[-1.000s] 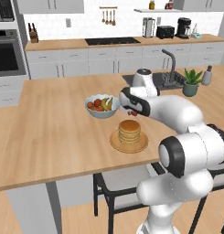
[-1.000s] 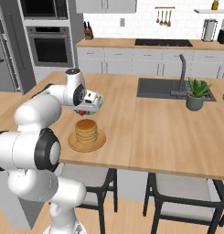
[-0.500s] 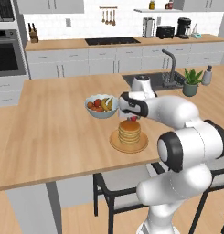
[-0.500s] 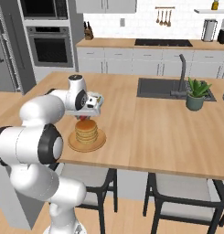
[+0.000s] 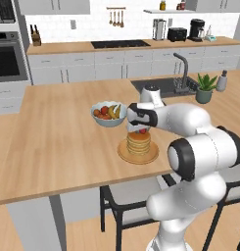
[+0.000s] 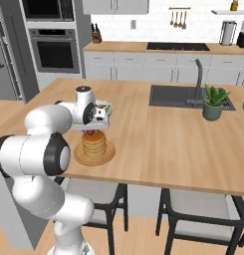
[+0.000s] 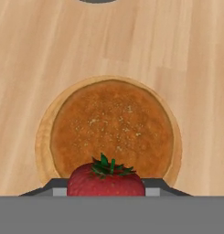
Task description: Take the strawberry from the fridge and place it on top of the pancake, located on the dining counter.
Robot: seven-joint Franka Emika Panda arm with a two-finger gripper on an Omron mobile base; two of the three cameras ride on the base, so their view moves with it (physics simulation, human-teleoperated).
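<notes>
Jaws clamping strawberry, just above pancake

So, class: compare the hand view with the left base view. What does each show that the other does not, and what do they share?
Hand view alone: the speckled brown top face of the pancake seen from straight above, and the green leaves on the strawberry.

Left base view alone: the white fruit bowl behind the stack, the sink, the potted plant, the wall oven and the chairs under the dining counter.

Shared: the strawberry held in the gripper just above the pancake, its tan plate, and the light-wood counter.
</notes>
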